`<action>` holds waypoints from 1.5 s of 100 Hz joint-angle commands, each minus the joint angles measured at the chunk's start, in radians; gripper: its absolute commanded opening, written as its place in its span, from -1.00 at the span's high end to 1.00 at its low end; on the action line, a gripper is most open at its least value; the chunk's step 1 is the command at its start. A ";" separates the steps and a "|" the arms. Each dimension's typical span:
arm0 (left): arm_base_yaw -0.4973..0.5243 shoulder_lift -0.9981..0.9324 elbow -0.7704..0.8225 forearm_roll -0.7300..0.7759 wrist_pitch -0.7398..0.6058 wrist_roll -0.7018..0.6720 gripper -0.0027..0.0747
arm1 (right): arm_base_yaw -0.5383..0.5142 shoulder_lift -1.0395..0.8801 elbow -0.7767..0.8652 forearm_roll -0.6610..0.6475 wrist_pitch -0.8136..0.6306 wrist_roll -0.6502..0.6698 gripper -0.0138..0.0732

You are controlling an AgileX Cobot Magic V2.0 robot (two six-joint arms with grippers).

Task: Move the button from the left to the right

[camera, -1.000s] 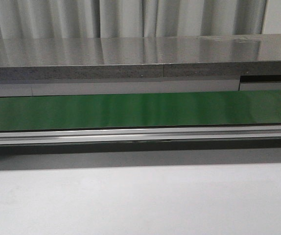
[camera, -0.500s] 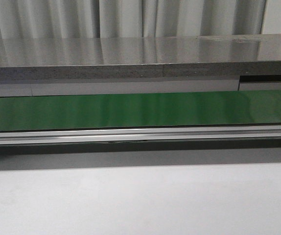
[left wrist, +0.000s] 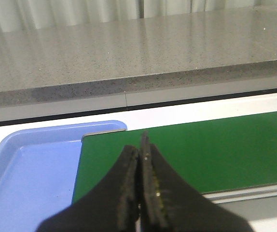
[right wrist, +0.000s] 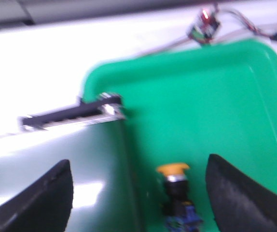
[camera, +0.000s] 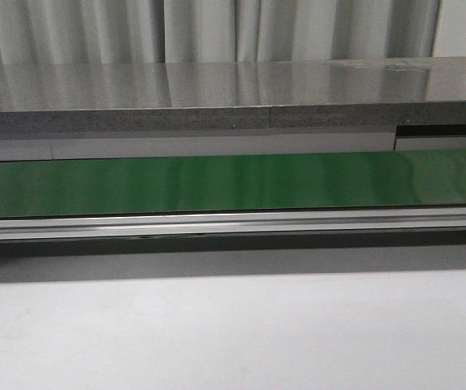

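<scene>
**Button on its side in green tray, between spread right fingers**

Left gripper: fingers pressed together, holding nothing. Just beyond and beside the tips, a blue tray, bare inside, butting against the end of the green conveyor belt.

Right gripper: fingers wide apart, nothing held. Between them, nearer the far finger, the button, lying on its side inside a green tray, touching neither finger. Beyond the tray rim, a small wired sensor.
</scene>
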 commanded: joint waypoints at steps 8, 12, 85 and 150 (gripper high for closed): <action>-0.008 0.004 -0.028 -0.012 -0.086 -0.001 0.98 | 0.092 -0.150 0.016 0.034 -0.121 -0.002 -0.64; -0.008 0.004 -0.028 -0.012 -0.086 -0.001 0.98 | 0.120 -0.180 0.036 0.042 -0.149 -0.002 -0.64; -0.008 0.004 -0.028 -0.012 -0.086 -0.001 0.98 | 0.367 -0.826 0.818 0.069 -0.683 -0.002 -0.64; -0.008 0.004 -0.028 -0.012 -0.086 -0.001 0.98 | 0.367 -1.116 0.981 0.097 -0.706 -0.001 -0.10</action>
